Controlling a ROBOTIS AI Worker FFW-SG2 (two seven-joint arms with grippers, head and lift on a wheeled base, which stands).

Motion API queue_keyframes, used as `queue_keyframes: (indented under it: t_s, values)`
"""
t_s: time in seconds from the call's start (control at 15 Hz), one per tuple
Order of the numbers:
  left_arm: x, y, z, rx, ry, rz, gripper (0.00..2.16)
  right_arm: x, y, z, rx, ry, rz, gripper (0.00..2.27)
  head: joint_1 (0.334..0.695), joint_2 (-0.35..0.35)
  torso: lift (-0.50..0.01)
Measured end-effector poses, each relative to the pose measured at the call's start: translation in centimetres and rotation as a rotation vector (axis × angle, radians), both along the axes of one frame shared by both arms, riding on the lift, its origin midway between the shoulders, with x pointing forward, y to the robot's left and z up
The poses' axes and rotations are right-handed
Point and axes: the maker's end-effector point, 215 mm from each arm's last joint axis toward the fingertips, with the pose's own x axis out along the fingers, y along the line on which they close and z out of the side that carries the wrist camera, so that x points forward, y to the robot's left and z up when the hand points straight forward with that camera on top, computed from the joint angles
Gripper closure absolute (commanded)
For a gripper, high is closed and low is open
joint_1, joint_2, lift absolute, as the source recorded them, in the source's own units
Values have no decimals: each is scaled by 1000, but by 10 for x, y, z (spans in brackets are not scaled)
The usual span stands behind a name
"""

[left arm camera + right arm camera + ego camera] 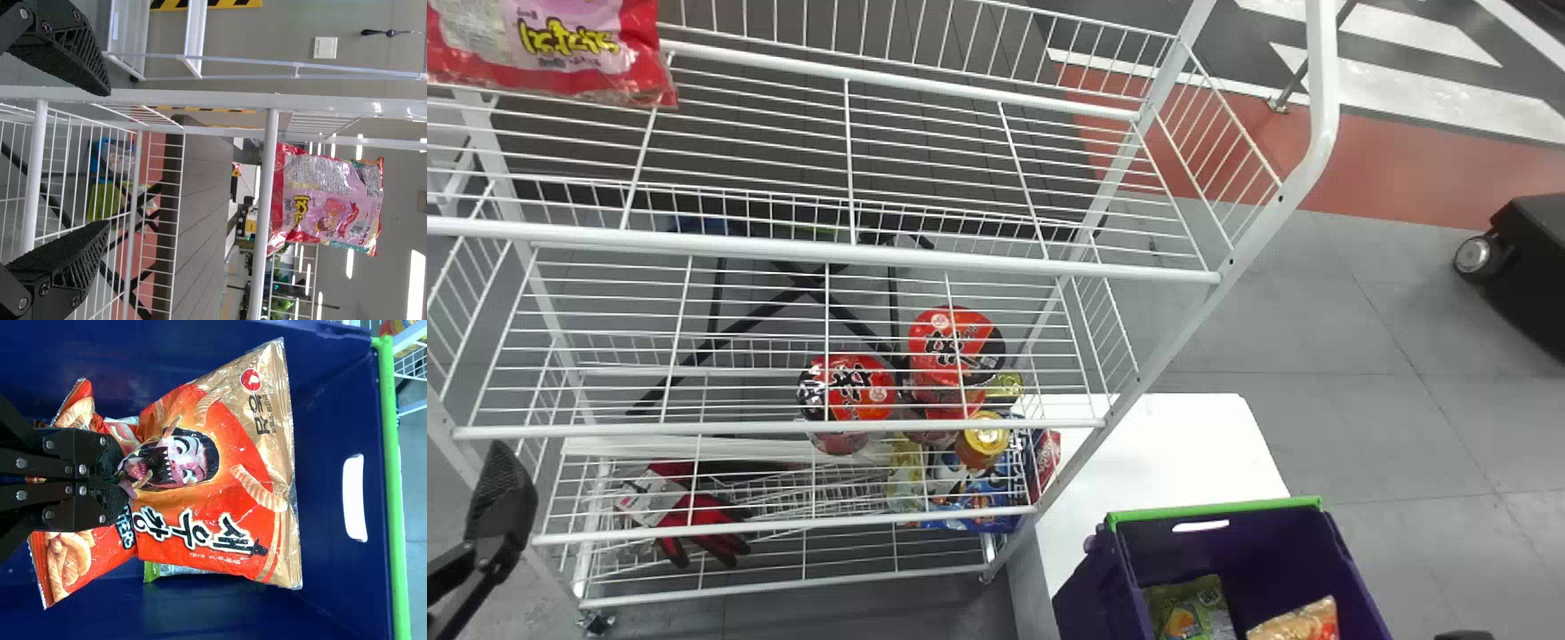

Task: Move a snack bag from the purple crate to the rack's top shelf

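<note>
Right wrist view: the right hand (120, 479) is narrow, its fingers closed on a pinched fold of the snack bag (223, 490); the bag lies face up inside the crate (391, 460), with a green bag (1187, 613) in there too; the crate is on the white surface (1147, 444) beside the rack (1272, 209). The left hand (109, 158) is wide and holds nothing, parked at the rack's left side.

The step in hand, as I judge it, is the lift; the pinch looks good enough to go with, so keep it firm but no tighter, as the chips inside would crush and the film could slip; rise straight and slowly, so that a poor grip shows while the bag is over the crate; watch that the green bag does not come along, and let both floppy ends clear the rim before any sideways travel.

After that, go high; the bag will probably sag on either side of the pinch, so carry it well over the curved post and the front rail of the top shelf (871, 256); set it down flat on the wires to the right of the pink bag (327, 207), then let go gently.
</note>
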Motion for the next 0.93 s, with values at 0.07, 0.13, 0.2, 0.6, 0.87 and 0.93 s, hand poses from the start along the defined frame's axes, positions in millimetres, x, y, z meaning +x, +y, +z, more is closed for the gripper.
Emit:
queue_keyframes:
  t_s: [0.07, 0.13, 0.2, 0.6, 0.87, 0.93]
  values:
    - [0, 0, 0, 0, -1, 0, 134, 0, 0, 0, 1, 0, 0, 2108, 695, -350, -178]
    - [0, 0, 2, 0, -4, 0, 134, 0, 1, 0, 1, 0, 0, 2108, 695, -350, -175]
    - [0, 0, 3, 0, -6, 0, 134, 0, 0, 0, 0, -1, 1, 2108, 695, -350, -171]
    - [-2, 1, 3, 1, -3, 0, 134, 2, -1, 2, 1, -7, 3, 2108, 695, -350, -147]
    - [-5, 2, 2, 0, 1, -1, 134, 8, 2, 5, 10, -20, 7, 2108, 695, -350, -131]
    - [-5, 2, 3, 1, 1, 0, 134, 10, 3, 6, 9, -24, 11, 2108, 695, -350, -127]
